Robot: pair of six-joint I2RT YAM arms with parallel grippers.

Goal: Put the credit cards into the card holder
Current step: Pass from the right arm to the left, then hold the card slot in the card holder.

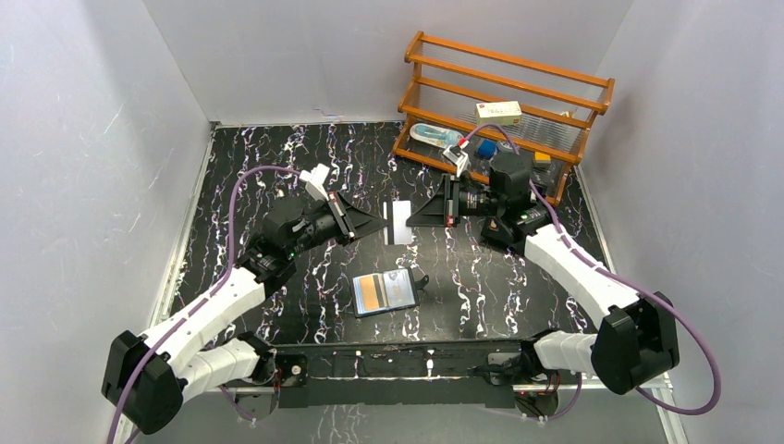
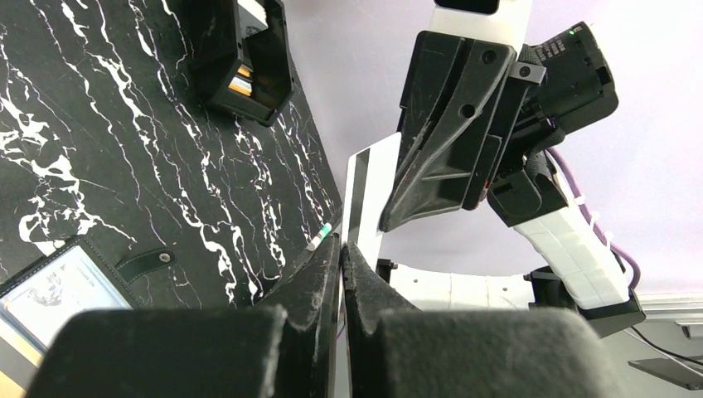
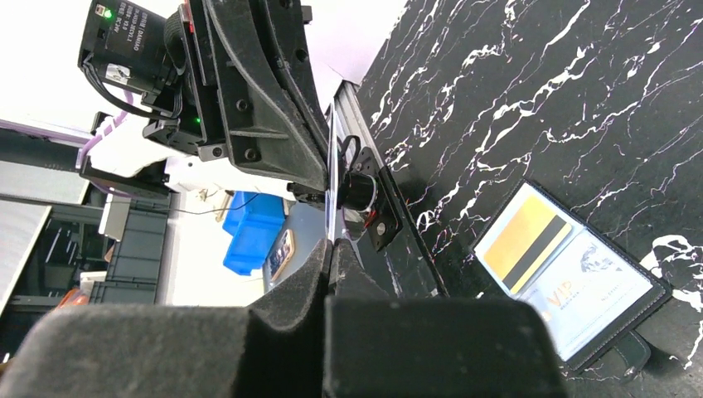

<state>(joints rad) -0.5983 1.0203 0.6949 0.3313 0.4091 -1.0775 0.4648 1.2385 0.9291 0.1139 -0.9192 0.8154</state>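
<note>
As the top camera shows it, the left pincer [image 1: 382, 222] and the right pincer [image 1: 412, 218] meet above the middle of the worktop [image 1: 277, 166]. Each is closed on an opposite edge of one white card [image 1: 399, 223], which is held clear of the surface. The card holder [image 1: 384, 292] lies open near the held card, on the side toward the arm bases. A wooden rack [image 1: 507, 88] with small items stands at the far right, well apart.

Left wrist view: the left fingers pinch the card's edge, and the right pincer bears on its other end. The holder's snap tab [image 2: 145, 264] lies flat on the worktop. A black box [image 2: 240, 58] sits farther off, out of the way.

Right wrist view: the holder has a tan-orange card [image 3: 524, 242] and a pale card [image 3: 593, 290] in its pockets.

Risk, in my judgement: with two grips on one thin card, an unmatched pull may bend or drop it. The light holder may also slide when a card is pushed in. Nothing blocks the path down to it.
</note>
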